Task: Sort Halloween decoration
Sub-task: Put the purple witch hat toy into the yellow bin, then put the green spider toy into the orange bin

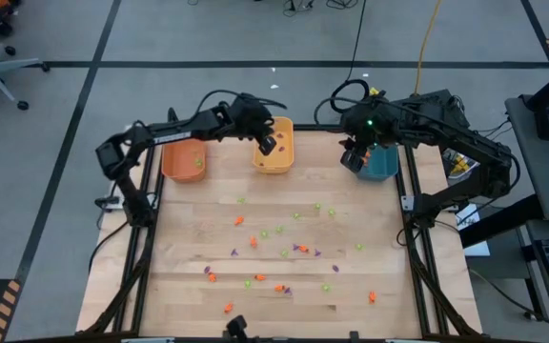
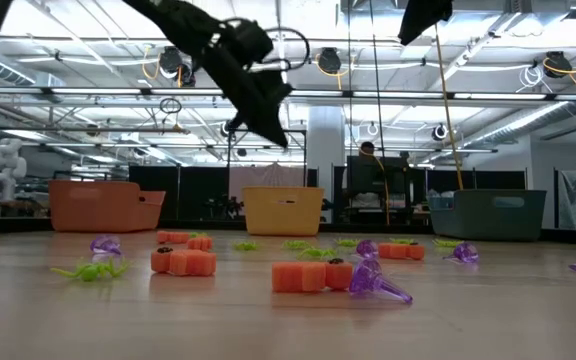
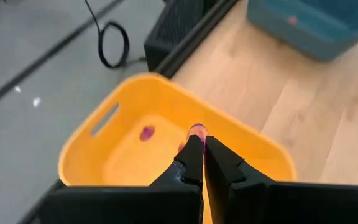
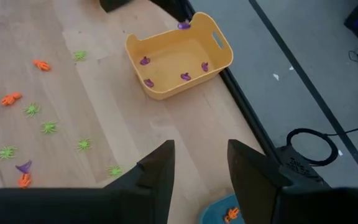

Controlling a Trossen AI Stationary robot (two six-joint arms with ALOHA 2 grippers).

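L gripper (image 3: 199, 147) clenched on a tiny purple plastic trinket (image 3: 197, 130), over the yellow oblong plastic bin (image 3: 98, 149) at tabletop's far edge. R gripper (image 4: 199, 163) released, empty, above far-right corner's teal plastic bin (image 1: 383, 164). Tabletop's near strip (image 1: 255, 319) lies mostly bare.

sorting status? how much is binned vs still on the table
Partly done. The yellow bin already holds several purple trinkets, the orange bin a few light green ones, and the teal bin at least one orange piece. In hand: the left pincer, shut on a purple trinket, is over the yellow bin. The right pincer is open and empty over the teal bin. Left: dozens of scattered trinkets on the table.
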